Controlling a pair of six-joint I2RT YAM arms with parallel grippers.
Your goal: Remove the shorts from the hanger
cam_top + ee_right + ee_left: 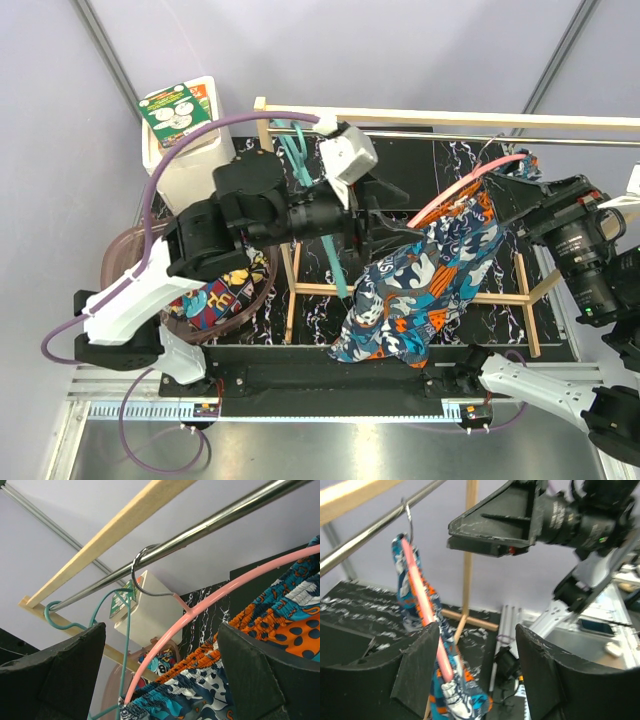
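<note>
Left hand [477,627], black marbled table [350,605], lilac wall [510,580]

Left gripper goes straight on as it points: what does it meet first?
The left gripper would probably meet the teal shorts on the pink hanger, just ahead on its left; depth is unclear.

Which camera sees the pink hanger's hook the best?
The right wrist view. The pink hanger's hook is big and sharp there, curled over the metal rod. The left wrist view shows it small, near the top edge. The top view shows the hanger's pink arm, but the hook itself is hard to pick out.
</note>
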